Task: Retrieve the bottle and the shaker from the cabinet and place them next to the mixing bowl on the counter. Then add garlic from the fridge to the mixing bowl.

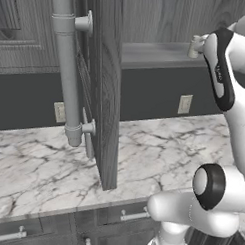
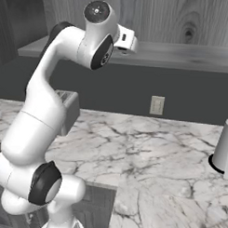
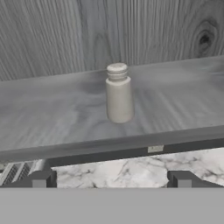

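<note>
A small beige container (image 3: 118, 93) with a ribbed cap stands upright on the grey wooden cabinet shelf (image 3: 183, 92); I cannot tell whether it is the bottle or the shaker. The left base view shows this container (image 1: 194, 47) on the shelf just left of my hand. My gripper (image 3: 111, 180) is open, held in front of the shelf's edge and short of the container, with nothing between the fingertips (image 3: 41, 179). From the right base view, the gripper (image 2: 129, 42) is raised to shelf height.
The open cabinet door (image 1: 103, 94) with its long grey handle (image 1: 66, 67) juts out over the marble counter (image 1: 43, 167) to the left of the arm. A pale cylindrical appliance (image 2: 224, 147) stands on the counter at the far right. Wall outlets (image 2: 156, 105) sit below the shelf.
</note>
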